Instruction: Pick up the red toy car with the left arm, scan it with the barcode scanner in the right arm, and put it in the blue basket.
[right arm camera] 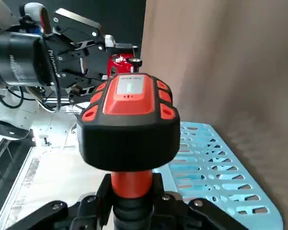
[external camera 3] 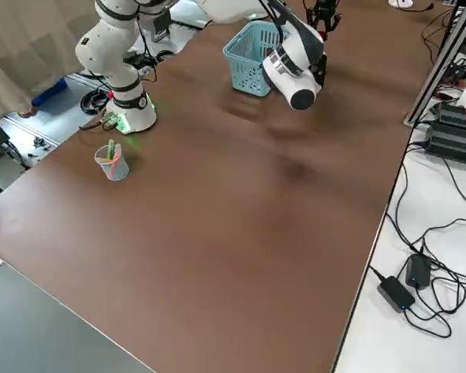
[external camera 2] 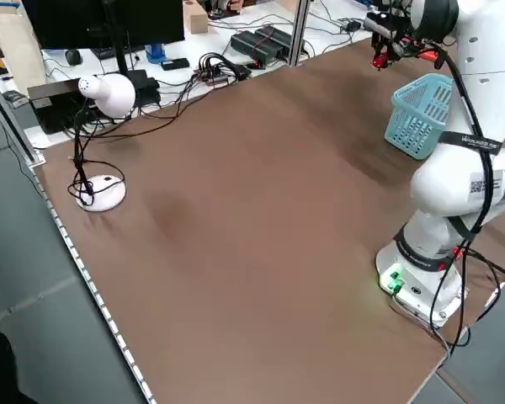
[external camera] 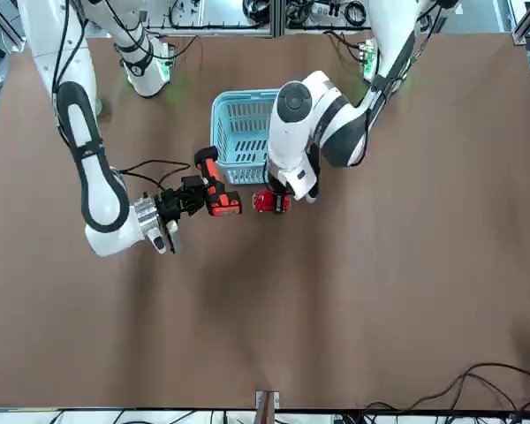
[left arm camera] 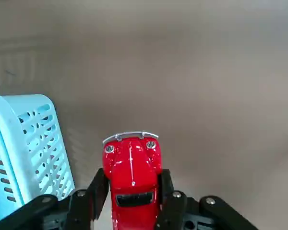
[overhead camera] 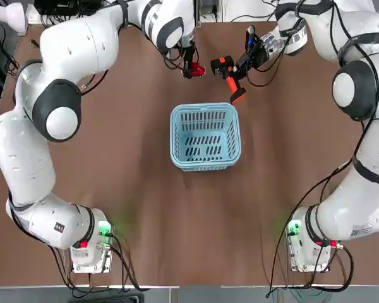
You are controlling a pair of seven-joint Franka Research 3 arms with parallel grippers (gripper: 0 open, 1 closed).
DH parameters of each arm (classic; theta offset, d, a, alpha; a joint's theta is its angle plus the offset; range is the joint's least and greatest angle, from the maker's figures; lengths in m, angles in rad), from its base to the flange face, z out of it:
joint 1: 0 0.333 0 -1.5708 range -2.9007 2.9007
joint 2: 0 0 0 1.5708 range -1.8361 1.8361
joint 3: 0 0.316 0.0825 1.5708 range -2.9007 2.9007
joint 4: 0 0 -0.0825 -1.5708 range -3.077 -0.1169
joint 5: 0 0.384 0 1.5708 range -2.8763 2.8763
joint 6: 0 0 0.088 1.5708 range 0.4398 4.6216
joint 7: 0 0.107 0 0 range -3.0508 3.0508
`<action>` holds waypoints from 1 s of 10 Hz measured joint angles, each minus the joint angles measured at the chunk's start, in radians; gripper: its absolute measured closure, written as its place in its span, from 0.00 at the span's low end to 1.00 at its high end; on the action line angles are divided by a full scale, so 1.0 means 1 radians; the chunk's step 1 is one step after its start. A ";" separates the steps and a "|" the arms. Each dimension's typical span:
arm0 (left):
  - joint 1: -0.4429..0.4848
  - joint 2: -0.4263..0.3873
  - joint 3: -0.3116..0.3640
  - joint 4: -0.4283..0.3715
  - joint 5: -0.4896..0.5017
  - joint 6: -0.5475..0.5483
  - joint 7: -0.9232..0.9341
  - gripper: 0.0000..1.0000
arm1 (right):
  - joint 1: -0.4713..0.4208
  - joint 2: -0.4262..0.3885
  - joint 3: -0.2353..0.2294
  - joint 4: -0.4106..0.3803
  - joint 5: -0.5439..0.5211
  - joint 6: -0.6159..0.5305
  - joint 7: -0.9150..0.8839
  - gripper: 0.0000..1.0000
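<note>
Left gripper (left arm camera: 132, 201) is clamping the red toy car (left arm camera: 132, 179) by its two flanks, fingers pressing on the bodywork near the windscreen and the bonnet projecting forward past the fingertips. In the top view the car (overhead camera: 194, 69) is hanging above the table at 12 o'clock from the blue basket (overhead camera: 205, 136), clear of its rim. Right gripper (right arm camera: 132, 201) is gripping the orange-and-black barcode scanner (right arm camera: 129, 120) by its handle, at 3 o'clock from the car, head pointing at it. By judgement, the car is light, rigid and glossy, therefore slippery between narrow pads; a hold across the flat door panels at mid-body is resisting twist best, and a moderate squeeze is sufficient.
</note>
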 joint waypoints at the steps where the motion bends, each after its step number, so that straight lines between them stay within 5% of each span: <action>1: -0.001 0.005 0.000 0.007 0.000 0.000 0.000 0.52 | 0.014 0.001 0.000 -0.002 0.006 0.014 0.000 0.63; 7: -0.005 0.012 0.000 0.013 0.001 -0.002 0.000 0.52 | 0.015 0.001 -0.019 -0.005 0.004 0.022 -0.003 0.63; 10: -0.019 0.011 -0.009 0.022 0.001 -0.053 -0.001 0.52 | -0.014 -0.023 -0.067 0.069 -0.181 0.020 0.134 0.63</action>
